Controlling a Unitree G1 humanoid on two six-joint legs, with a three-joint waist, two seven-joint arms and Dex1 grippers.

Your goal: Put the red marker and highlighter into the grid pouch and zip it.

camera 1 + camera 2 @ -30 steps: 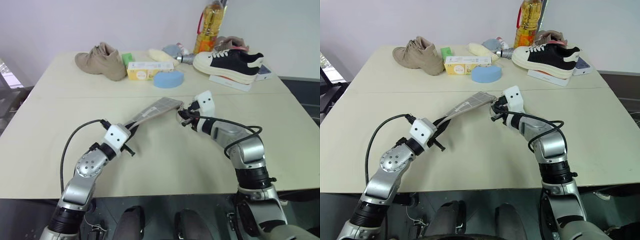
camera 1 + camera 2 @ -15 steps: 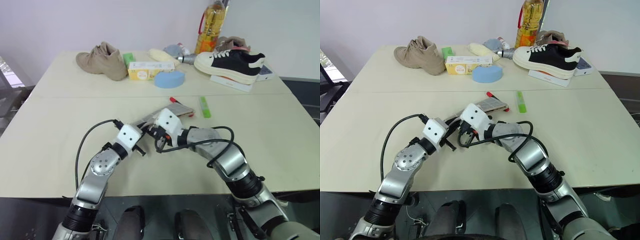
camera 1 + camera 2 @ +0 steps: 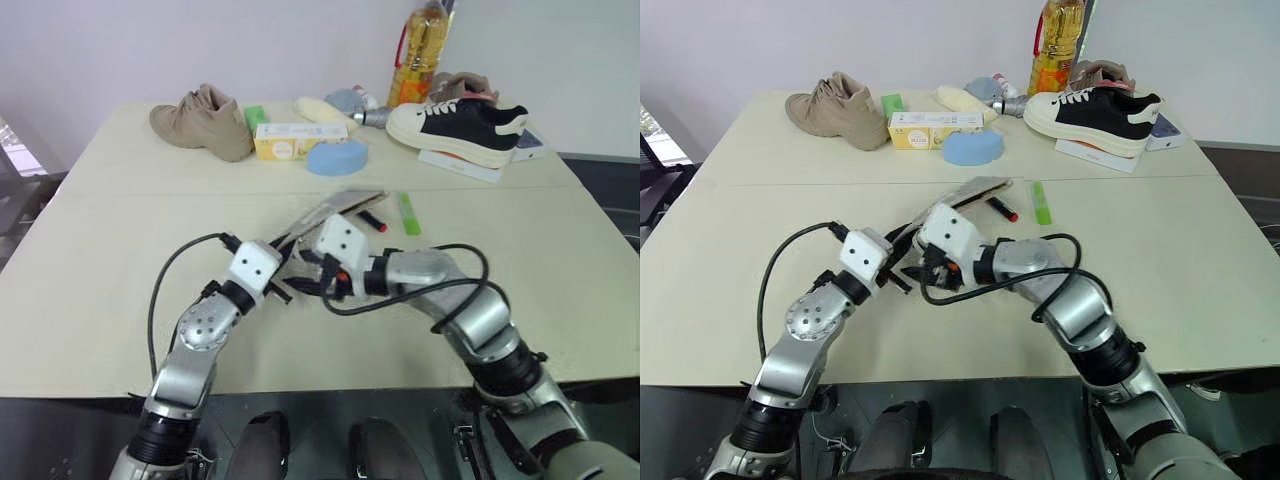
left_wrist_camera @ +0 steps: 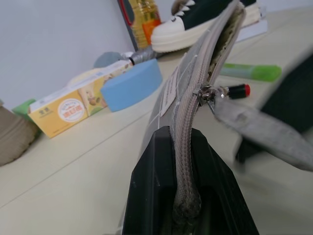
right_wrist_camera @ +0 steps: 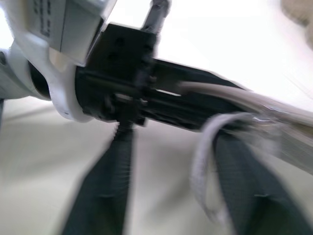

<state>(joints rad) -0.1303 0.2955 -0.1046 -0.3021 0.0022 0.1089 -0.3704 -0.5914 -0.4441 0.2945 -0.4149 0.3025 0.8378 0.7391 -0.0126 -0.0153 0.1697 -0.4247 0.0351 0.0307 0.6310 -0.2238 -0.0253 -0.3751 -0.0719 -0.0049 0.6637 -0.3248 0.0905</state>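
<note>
The grid pouch is held edge-up and slanted above the table, with my left gripper shut on its near end. In the left wrist view the zip runs up between the black fingers, and its pull sits partway along. My right gripper is open right beside the left one, its fingers spread either side of a pale loop hanging from the pouch. The red marker lies on the table just right of the pouch's far end. The light-green highlighter lies a little further right.
Along the back of the table are a tan shoe, a green block, a yellow box, a blue sponge, an oil bottle and a black-and-white sneaker on a flat box.
My right gripper left the pouch's far end, drew back next to the left gripper and opened. That uncovered the marker and highlighter. The pouch's far end has lifted slightly.
</note>
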